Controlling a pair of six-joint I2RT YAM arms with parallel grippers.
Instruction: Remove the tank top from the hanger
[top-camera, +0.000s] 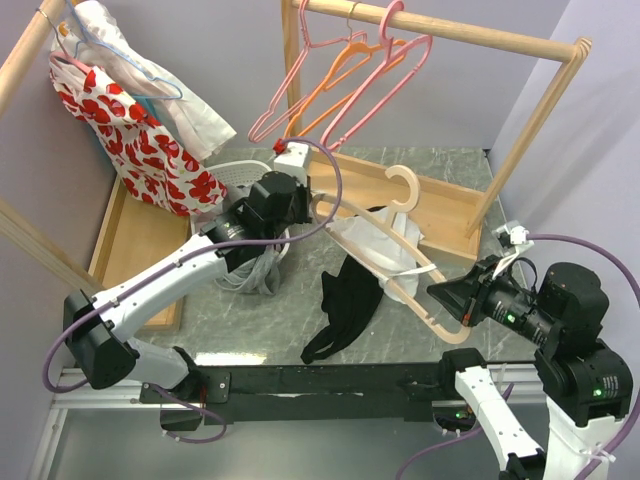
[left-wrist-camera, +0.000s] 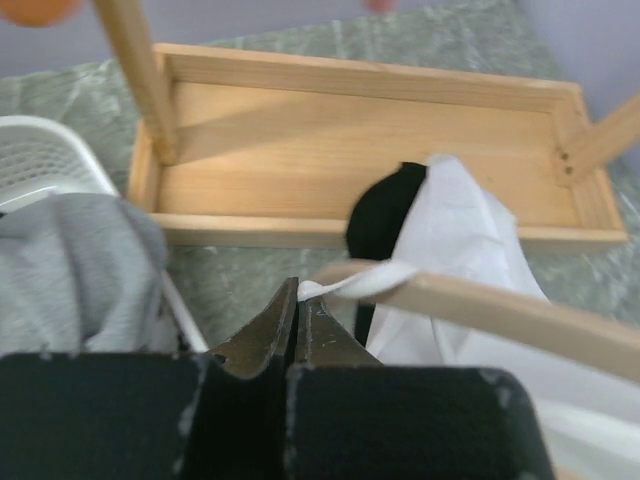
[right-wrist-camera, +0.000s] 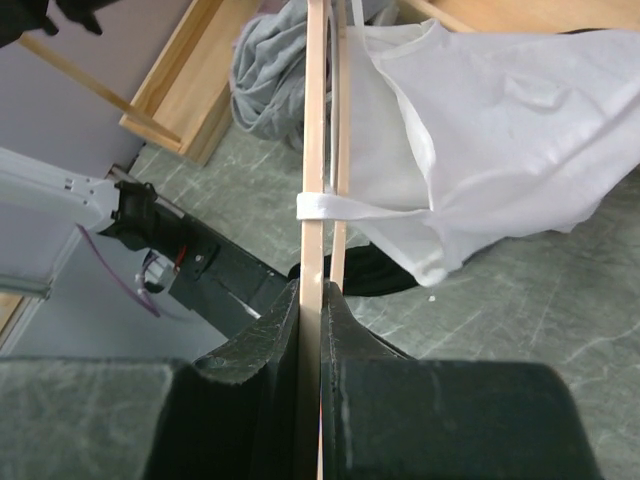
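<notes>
A white tank top hangs on a beige wooden hanger held tilted above the table. My right gripper is shut on the hanger's lower end; in the right wrist view its jaws clamp the hanger bar, with one white strap looped round it. My left gripper is shut on the other strap at the hanger's upper end; in the left wrist view the strap runs from its tips over the hanger arm.
A black garment lies on the table under the hanger. A white basket with grey clothes stands left. A wooden rack base lies behind, with pink and orange hangers above. A red-flowered dress hangs at left.
</notes>
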